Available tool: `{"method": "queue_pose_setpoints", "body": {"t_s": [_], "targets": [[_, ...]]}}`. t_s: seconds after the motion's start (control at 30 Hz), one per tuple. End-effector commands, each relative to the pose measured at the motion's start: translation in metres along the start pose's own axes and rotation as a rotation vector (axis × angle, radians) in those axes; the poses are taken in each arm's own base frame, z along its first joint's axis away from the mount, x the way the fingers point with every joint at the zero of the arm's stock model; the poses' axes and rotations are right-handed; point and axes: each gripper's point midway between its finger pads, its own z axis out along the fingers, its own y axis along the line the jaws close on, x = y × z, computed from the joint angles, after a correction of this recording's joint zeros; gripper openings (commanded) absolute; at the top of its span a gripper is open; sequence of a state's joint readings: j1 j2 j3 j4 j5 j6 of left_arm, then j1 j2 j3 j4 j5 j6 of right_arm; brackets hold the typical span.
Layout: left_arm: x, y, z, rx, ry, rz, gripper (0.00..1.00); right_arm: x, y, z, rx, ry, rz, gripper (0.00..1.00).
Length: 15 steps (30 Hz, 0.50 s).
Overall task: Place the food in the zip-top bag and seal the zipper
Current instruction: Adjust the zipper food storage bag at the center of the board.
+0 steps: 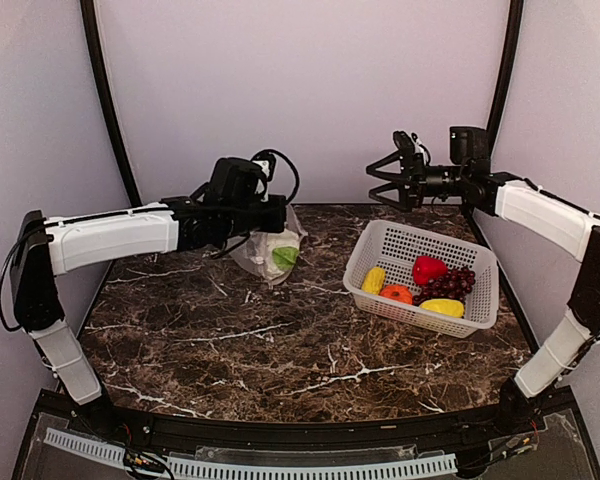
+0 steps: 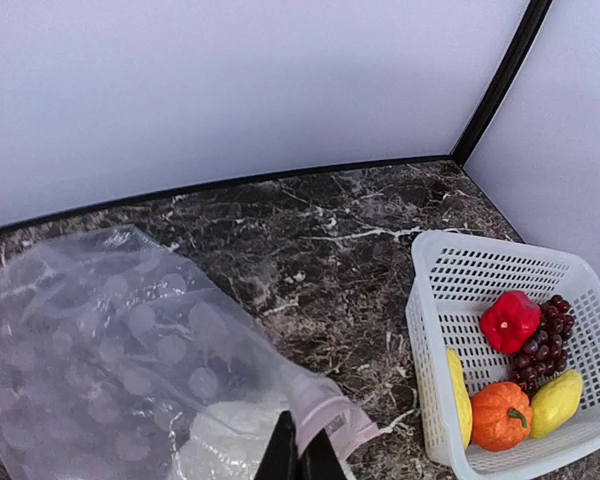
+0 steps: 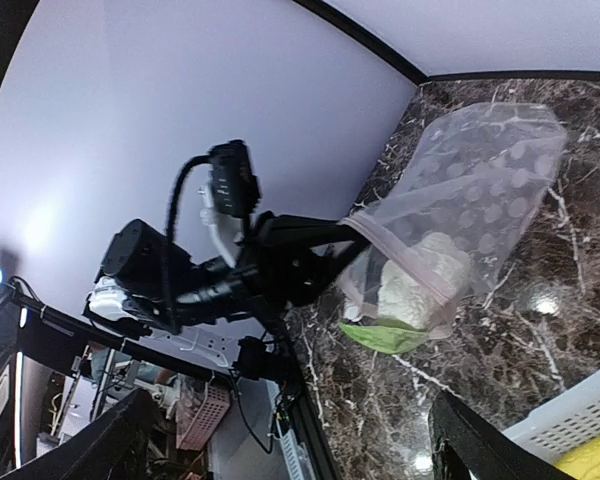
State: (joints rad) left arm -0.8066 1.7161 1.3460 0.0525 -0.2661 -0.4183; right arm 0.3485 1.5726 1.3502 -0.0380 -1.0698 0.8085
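The clear dotted zip-top bag hangs over the table's far left side, with the white-green cabbage inside it. My left gripper is shut on the bag's rim at the pinkish zipper, and the mouth gapes toward the right arm. Two yellow pieces, an orange-red round one, the red pepper and the grapes lie in the white basket. My right gripper stands open and empty in the air above the basket's far left corner, facing the bag.
The basket stands on the dark marble table, right of the bag. Pale walls with black corner posts close in the back and sides. The left arm stretches across the left half above the table.
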Motion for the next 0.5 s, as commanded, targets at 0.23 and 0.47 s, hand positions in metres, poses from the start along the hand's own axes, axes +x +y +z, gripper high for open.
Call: {"method": "queue_pose_setpoints", "body": {"t_s": [0.23, 0.47], "targets": [[-0.053, 0.039, -0.070, -0.154, 0.043, 0.240, 0.01, 0.015, -0.020, 0.007, 0.165, 0.002, -0.396, 0.70], [-0.028, 0.028, -0.067, 0.001, -0.059, -0.228, 0.01, 0.055, -0.045, 0.076, 0.123, 0.191, -0.383, 0.40]]}}
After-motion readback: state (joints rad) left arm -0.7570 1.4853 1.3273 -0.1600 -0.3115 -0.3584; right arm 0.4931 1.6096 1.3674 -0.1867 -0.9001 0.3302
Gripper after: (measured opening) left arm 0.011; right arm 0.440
